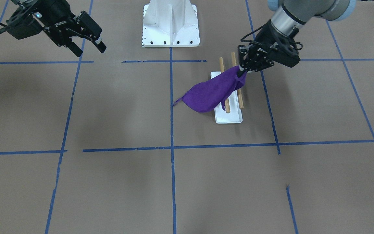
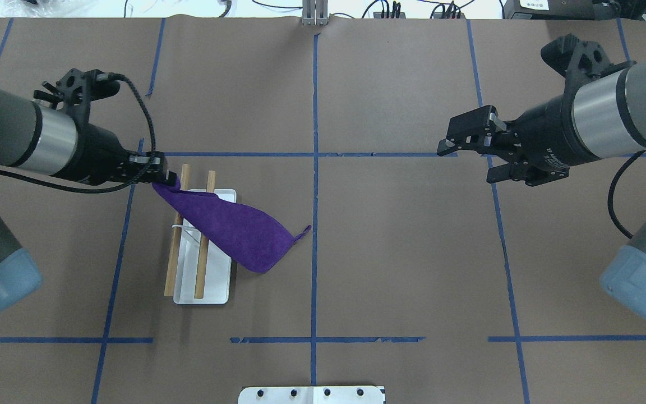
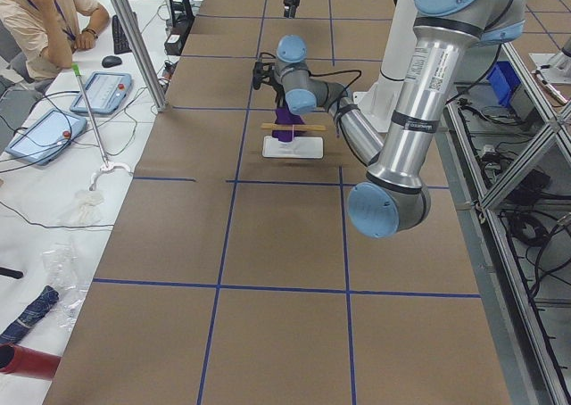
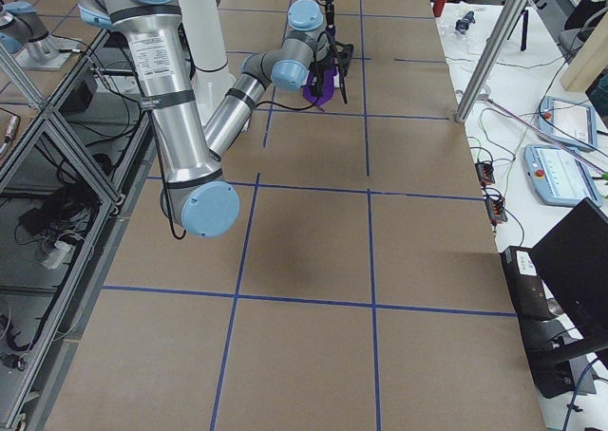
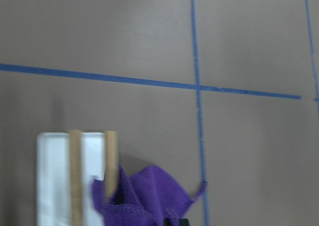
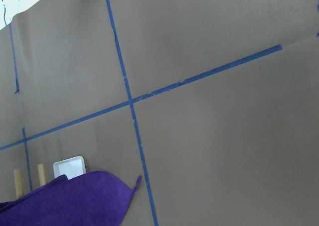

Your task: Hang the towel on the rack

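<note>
The purple towel lies slantwise across both wooden rods of the rack, a small stand with a white base. My left gripper is shut on the towel's upper corner, just above the far end of the rods on the rack's outer side. The towel's other end, with a small loop, reaches down toward the table beside the centre tape line. In the front view the left gripper pinches the towel over the rack. My right gripper is open and empty, hovering far off on the other side.
A large white bolted pedestal stands at the robot's base, also in the overhead view. Blue tape lines grid the brown table. The left wrist view shows the towel and the rods. An operator sits beyond the table.
</note>
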